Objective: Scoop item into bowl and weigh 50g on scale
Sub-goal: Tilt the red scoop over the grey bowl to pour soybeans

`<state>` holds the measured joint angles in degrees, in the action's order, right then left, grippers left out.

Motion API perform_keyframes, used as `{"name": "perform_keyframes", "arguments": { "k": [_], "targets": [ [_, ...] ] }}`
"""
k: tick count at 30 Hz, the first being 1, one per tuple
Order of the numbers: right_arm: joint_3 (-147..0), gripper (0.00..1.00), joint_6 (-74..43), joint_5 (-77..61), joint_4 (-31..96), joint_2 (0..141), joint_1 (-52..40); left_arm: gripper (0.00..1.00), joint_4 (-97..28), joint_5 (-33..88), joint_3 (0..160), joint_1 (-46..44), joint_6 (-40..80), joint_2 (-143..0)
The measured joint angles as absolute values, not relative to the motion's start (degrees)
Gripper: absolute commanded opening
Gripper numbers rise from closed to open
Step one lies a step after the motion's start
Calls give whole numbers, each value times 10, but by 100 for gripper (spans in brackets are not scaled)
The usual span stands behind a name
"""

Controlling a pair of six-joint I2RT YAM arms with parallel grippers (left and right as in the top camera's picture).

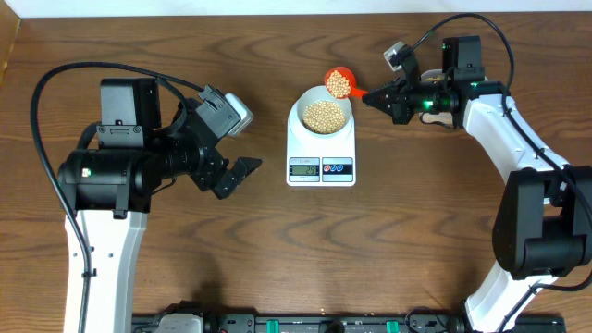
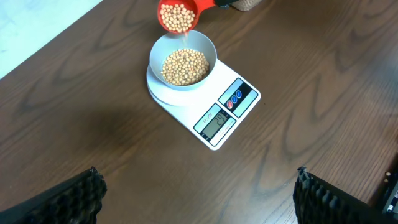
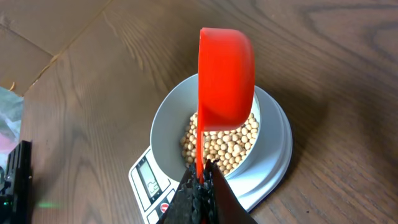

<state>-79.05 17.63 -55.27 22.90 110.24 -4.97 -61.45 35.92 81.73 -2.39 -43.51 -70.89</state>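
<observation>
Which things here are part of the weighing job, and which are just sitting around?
In use: soybeans, bowl, scale, red scoop, right gripper (shut on the scoop handle).
Idle: left gripper, open and empty; crumpled plastic, partly in view.

1. The flat white scale is lying on the wooden desk, its grey display and three round buttons facing the near edge; the digits are too small to read.
2. The pale blue-white bowl is standing upright, centred on the scale's round platform.
3. Small tan-yellow beans are filling the bowl about halfway, while more are sitting in a red scoop tilting over its far rim.
</observation>
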Motion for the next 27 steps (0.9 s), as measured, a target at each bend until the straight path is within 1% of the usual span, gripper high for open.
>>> {"name": "perform_keyframes", "arguments": {
  "k": [27],
  "targets": [
    [-790, 1, 236, -569, 218, 1102, -51, 98, -615, 359, 817, -24, -435, -709]
  ]
}}
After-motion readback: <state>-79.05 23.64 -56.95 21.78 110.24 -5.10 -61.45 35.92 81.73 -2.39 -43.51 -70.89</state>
